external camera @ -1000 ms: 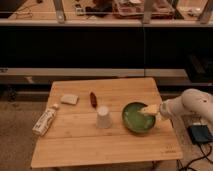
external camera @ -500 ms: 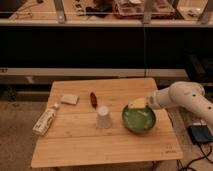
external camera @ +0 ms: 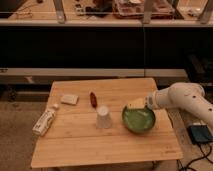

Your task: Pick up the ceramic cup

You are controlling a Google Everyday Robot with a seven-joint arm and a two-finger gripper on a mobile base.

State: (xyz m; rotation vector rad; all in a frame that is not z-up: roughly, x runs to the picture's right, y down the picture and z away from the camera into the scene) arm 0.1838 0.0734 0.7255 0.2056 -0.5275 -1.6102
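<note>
We see the ceramic cup [external camera: 103,117], small, plain white and tapered with its narrower end up, standing near the middle of a pale wooden plank table [external camera: 75,150]. Just to its right sits a round green bowl [external camera: 138,122], much broader than the cup, its smooth inside showing the same green. The gripper [external camera: 136,104], pale yellow at its tip, hangs over the bowl's far rim on a rounded white arm [external camera: 185,97] extending from the right, apart from the cup; we cannot tell whether it is open or closed. Behind the cup lie a slim dark red oblong [external camera: 93,98] and a flat white block [external camera: 70,99]. A white bottle [external camera: 45,121] lies on its side at the table's left edge
</note>
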